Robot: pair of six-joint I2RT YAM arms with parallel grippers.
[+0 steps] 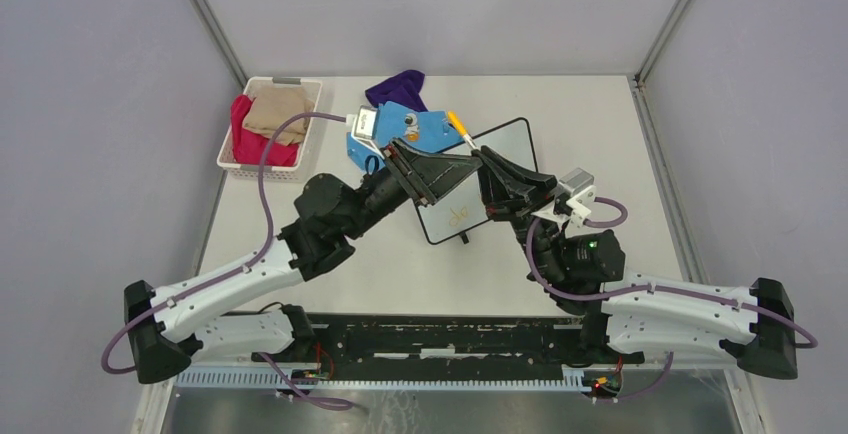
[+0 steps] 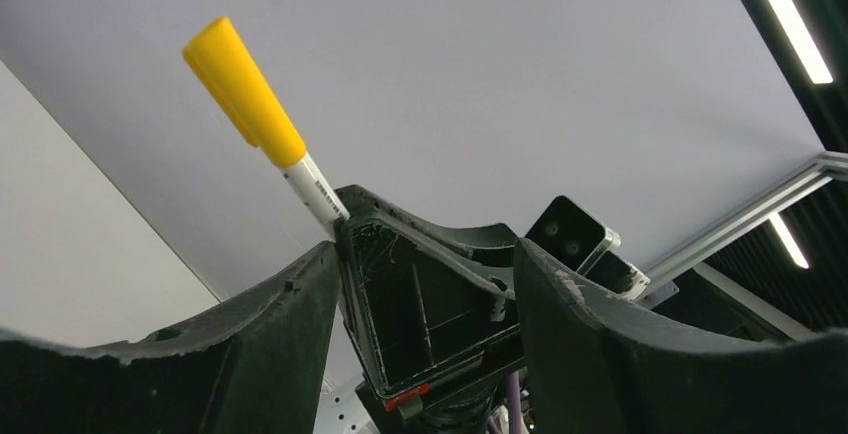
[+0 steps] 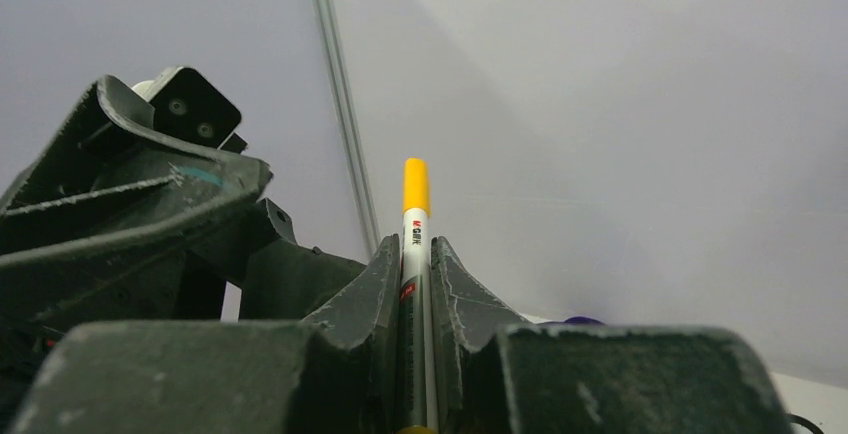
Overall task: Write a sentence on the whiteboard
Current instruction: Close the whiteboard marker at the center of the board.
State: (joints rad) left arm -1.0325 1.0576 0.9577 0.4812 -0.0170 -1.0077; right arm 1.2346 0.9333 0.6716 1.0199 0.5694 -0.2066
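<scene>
The whiteboard point(image 1: 505, 149) lies tilted at the table's middle, partly hidden under both grippers. A bit of the orange sentence point(image 1: 460, 218) shows near its front edge, too small to read. My right gripper point(image 1: 487, 159) is shut on a white marker with a yellow cap point(image 1: 457, 121) and holds it raised above the board. In the right wrist view the marker point(image 3: 415, 214) stands upright between the shut fingers point(image 3: 417, 246). My left gripper point(image 1: 455, 164) is open and empty, right beside the right gripper. In the left wrist view its jaws point(image 2: 425, 254) stand wide apart, with the right gripper and marker point(image 2: 245, 94) beyond them.
A white basket point(image 1: 285, 82) with red and tan cloths stands at the back left. A purple cloth point(image 1: 397, 87) lies at the back middle. Grey walls enclose the table on three sides.
</scene>
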